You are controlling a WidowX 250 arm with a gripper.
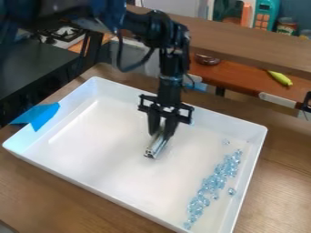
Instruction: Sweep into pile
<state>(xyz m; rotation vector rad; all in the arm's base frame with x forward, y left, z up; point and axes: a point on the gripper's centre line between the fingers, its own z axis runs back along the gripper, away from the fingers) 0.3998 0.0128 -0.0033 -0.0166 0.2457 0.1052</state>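
Noted pale-blue beads strewn along the right side of the white tray, then a silvery bar clamped in the black gripper near mid-tray, blue tape over the left rim, and, beyond, a yellow item.

The wood-grained brown counter carries a pale sheen toward the lower right. At the left stands a dark, flat-topped surface, with a stove top behind it. Across the upper right, a brown wooden shelf runs at a slant. Below it lies a reddish-orange wooden surface, holding a dark red bowl and a long yellow-green toy. Behind the shelf are an orange item, a teal toy with orange buttons and a jar, against a dark blue background.
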